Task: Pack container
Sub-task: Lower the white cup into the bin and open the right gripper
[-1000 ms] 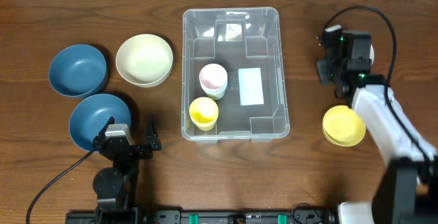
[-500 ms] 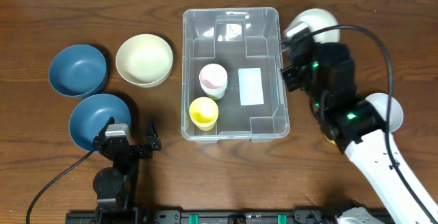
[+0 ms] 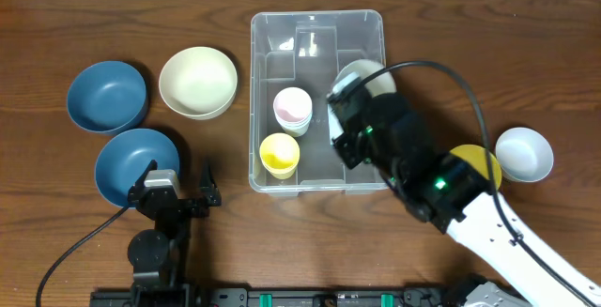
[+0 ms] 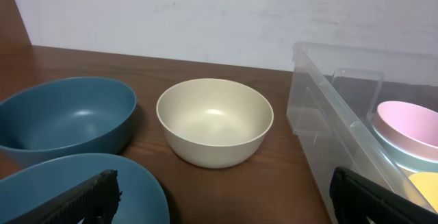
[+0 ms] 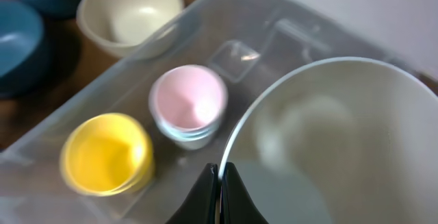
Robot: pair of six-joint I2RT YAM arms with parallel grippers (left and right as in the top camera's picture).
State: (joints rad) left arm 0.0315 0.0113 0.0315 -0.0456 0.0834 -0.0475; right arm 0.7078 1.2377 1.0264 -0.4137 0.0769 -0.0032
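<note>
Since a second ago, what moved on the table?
The right pincer, clamped on the rim of a white bowl, carried it leftward from the table's right side to above the container. The left pincer, cream bowl, pink cup and yellow cup stayed put.

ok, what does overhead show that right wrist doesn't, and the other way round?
Only overhead: a yellow bowl and a second white bowl on the table to the right of the container, plus the left tool, open.
Only right wrist: the right tool up close, shut on the rim of the held white bowl.
Both: the container, pink cup, yellow cup, cream bowl, and the held white bowl over the container.
</note>
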